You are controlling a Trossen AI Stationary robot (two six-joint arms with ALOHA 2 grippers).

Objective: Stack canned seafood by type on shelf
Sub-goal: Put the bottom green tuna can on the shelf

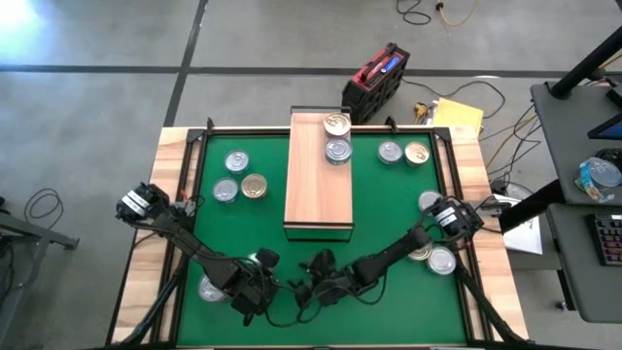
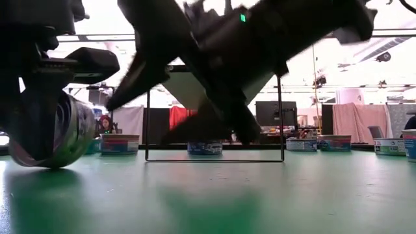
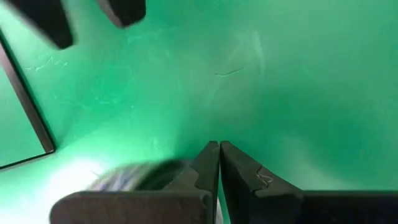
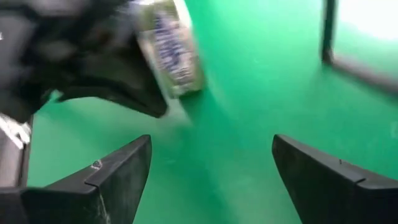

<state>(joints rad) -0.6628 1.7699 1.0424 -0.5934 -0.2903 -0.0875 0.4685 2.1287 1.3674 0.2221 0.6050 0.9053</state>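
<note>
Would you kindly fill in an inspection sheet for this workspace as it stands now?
Surface: green mat in a wooden border.
Job's things: shelf mid-mat, two tins on its far end; other tins loose on both sides.
Clutter: nothing seen on the mat.
End effectors: left end effector shut, a tin on edge beside it; right end effector open, empty.
Cables: cables on the floor beyond the table.
Surroundings: red case, desk at right.
</note>
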